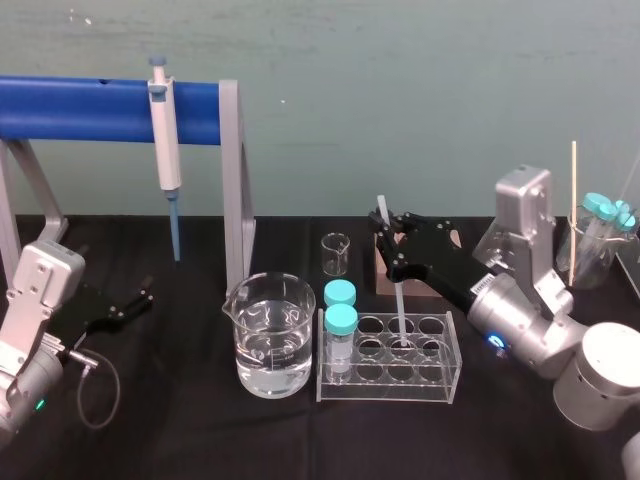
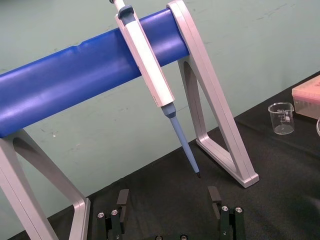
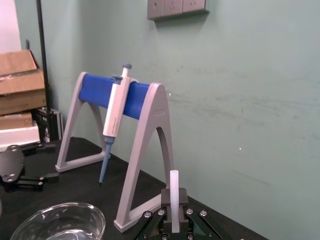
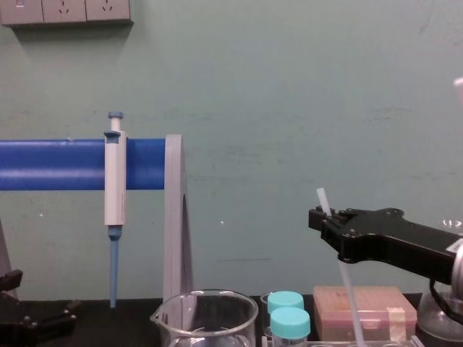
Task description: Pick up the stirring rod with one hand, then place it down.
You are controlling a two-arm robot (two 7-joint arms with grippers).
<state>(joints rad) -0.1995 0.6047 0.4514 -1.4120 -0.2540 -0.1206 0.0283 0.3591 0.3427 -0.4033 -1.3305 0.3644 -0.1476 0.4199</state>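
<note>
Stirring rod (image 1: 399, 305), pinched by the right gripper (image 1: 388, 238), dips into the rack (image 1: 385, 385); an askew lift could topple it. Left gripper (image 1: 145, 295) rests open at the worktop's left edge.

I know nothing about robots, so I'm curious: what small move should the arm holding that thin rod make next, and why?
Probably a short straight lift. The right gripper is shut on the stirring rod, whose lower end seems to sit in a well of the clear rack; moving sideways first could drag the rack. The left gripper is parked at far left.
</note>
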